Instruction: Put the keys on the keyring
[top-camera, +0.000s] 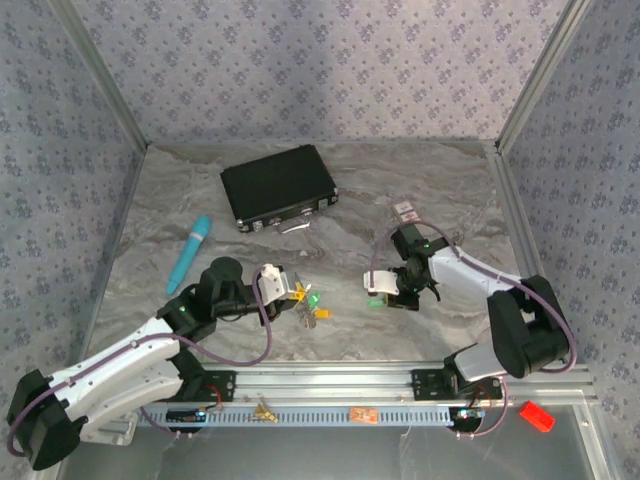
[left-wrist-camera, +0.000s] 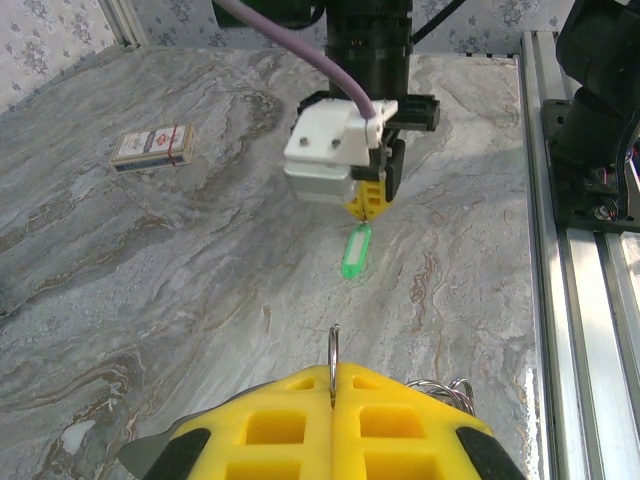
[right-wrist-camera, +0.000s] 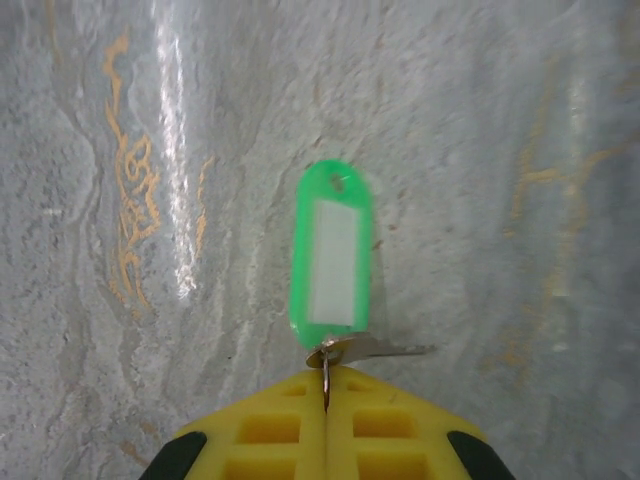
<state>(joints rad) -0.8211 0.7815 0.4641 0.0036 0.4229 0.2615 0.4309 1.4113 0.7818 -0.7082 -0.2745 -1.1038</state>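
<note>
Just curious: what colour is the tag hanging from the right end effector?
The key tag is bright green, whitish label; clearest in right wrist view.

Left wrist view: the keyring (left-wrist-camera: 334, 348) shows its top arc; the remainder is hidden between the closed pads of the left gripper (left-wrist-camera: 333, 390) (cut off by the bottom edge). Right wrist view: the small ring (right-wrist-camera: 326, 362) on the green tag (right-wrist-camera: 333, 255) disappears into the right gripper (right-wrist-camera: 326, 395). Top view: the keys (top-camera: 308, 305) are too small to count.
</note>
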